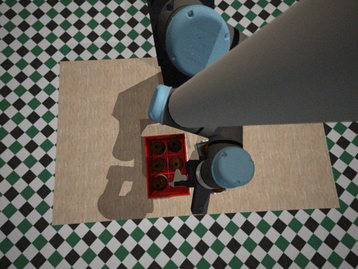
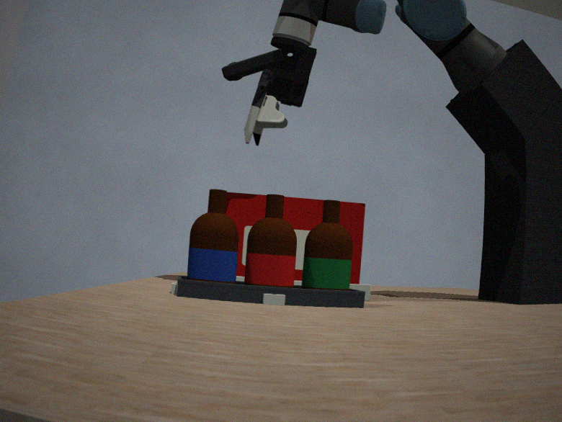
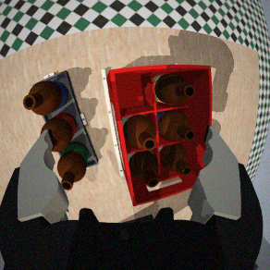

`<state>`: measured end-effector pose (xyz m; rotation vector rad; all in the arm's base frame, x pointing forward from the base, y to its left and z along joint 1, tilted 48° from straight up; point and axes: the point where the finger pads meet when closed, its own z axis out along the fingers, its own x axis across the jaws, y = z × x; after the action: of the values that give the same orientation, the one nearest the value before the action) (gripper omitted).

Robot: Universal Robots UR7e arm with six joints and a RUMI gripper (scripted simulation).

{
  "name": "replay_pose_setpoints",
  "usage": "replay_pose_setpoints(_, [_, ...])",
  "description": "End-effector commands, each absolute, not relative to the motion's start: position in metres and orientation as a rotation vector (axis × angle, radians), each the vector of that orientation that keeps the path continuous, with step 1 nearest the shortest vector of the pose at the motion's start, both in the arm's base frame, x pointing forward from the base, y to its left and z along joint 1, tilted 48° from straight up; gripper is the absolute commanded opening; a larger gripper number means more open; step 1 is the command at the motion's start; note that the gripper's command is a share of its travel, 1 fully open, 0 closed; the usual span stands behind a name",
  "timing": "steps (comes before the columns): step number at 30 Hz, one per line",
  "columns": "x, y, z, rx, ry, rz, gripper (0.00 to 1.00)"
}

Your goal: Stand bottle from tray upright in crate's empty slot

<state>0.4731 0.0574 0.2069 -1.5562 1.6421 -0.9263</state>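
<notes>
The red crate (image 3: 161,136) holds several brown bottles. Its one empty slot (image 3: 134,94) is the corner slot on the tray side, at the top left in the wrist view. The dark tray (image 2: 270,292) carries three upright bottles with a blue label (image 2: 212,245), a red label (image 2: 271,250) and a green label (image 2: 328,253). The crate (image 2: 295,222) stands right behind them. My gripper (image 2: 252,135) is open and empty, pointing down, high above the crate and the tray. In the top view one finger (image 1: 177,176) overlaps the crate (image 1: 167,165), and my wrist hides most of the tray.
The robot's dark base (image 2: 517,190) stands at the back of the wooden table (image 1: 86,138). My upper arm (image 1: 275,66) blocks much of the top view. A checkered floor surrounds the table.
</notes>
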Motion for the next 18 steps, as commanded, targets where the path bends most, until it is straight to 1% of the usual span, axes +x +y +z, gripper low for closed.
replay_pose_setpoints(1, [0.482,0.038,0.204,-1.487,1.726,-0.797,1.0])
replay_pose_setpoints(18, [0.504,-0.023,0.198,-1.234,1.943,-0.491,1.0])
